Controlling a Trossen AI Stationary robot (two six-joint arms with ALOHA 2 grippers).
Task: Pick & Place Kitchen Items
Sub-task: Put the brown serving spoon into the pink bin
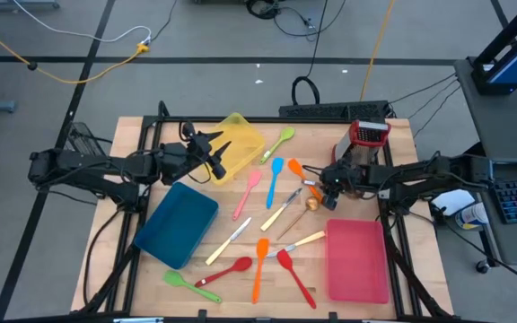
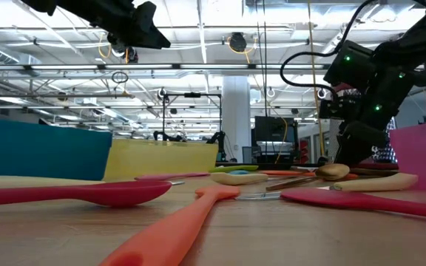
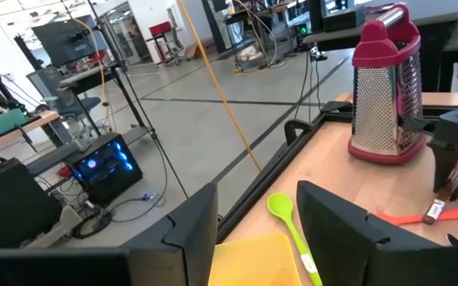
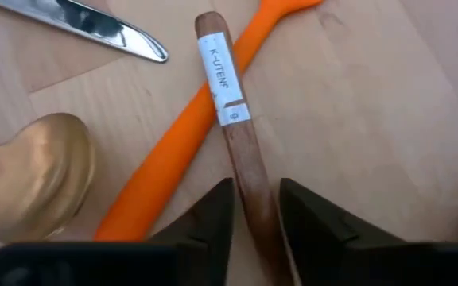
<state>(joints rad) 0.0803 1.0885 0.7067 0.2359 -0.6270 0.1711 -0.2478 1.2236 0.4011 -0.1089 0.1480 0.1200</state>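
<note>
Several kitchen items lie across the wooden table (image 1: pixel 151 135): a green spoon (image 1: pixel 281 139), a pink spatula (image 1: pixel 249 188), a blue spoon (image 1: pixel 276 170) and a cream-handled knife (image 1: pixel 232 240) among them. My right gripper (image 1: pixel 324 187) is down at the table's right middle, shut on a wooden-handled utensil (image 4: pixel 225 79) that lies across an orange spatula (image 4: pixel 165 159), beside a golden spoon (image 4: pixel 42 171). My left gripper (image 3: pixel 257 238) hangs open above the yellow tray (image 1: pixel 236 144), with nothing between its fingers. My right gripper pinches the brown wooden handle (image 4: pixel 249 171) between its two fingers (image 4: pixel 213 218), a little back from the labelled free end. The fingers slant down from above and lie across the handle. The handle lies low, crossing over the orange spatula's handle.
A blue tray (image 1: pixel 178 224) lies at the near left and a pink-red tray (image 1: pixel 357 260) at the near right. A red-topped metal grater (image 1: pixel 366 144) stands just behind my right gripper. Red, orange and green utensils lie near the front edge (image 1: pixel 258 260).
</note>
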